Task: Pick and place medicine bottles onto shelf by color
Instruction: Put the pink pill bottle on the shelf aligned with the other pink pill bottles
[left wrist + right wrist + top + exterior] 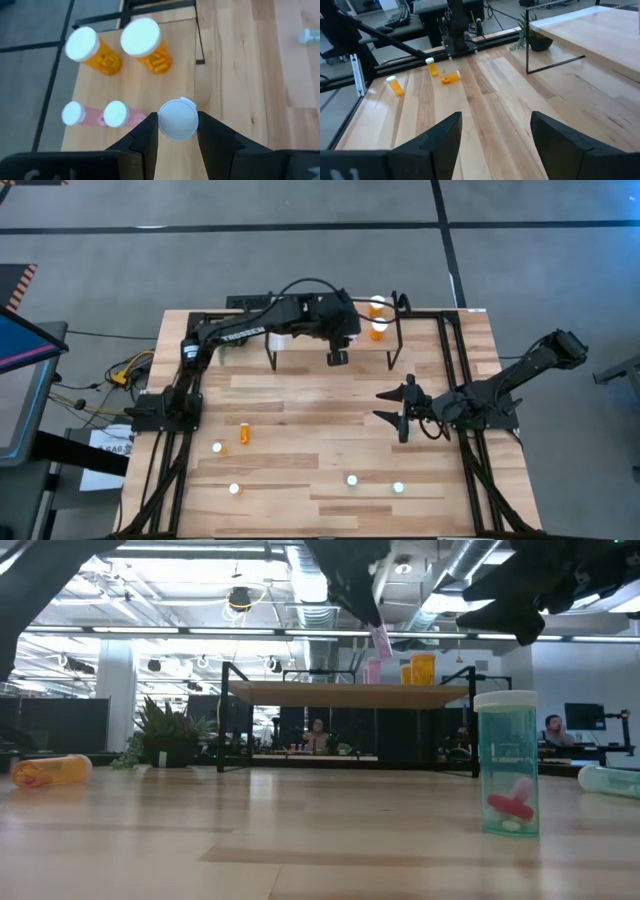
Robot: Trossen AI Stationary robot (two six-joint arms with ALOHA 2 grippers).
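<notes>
My left gripper [177, 131] is shut on a pink medicine bottle [381, 641] whose white cap faces the wrist camera. It hangs just above the shelf [330, 695] at the table's far side. Standing on the shelf [135, 90] are two pink bottles [116, 114] [72, 114] and two larger orange ones [147, 45] [92, 50]. My right gripper [400, 408] waits open over the table's right half, holding nothing. More bottles rest on the table: a teal one upright [508, 762] and an orange one on its side [244, 434]. My left gripper pinches the pink bottle between its two fingers at the capped end [177, 107], one finger [150, 131] on each side. The fingers slant down toward the right. The pink body [382, 644] sticks out below them, tilted and clear of the shelf.
Several white-capped bottles are scattered over the near half of the table [352, 479] [398, 487] [234, 489] [216, 447]. A teal bottle [610, 780] lies at the right. The shelf's thin black legs [272, 352] stand on the table's far part. Black frame rails [465, 410] run along both sides.
</notes>
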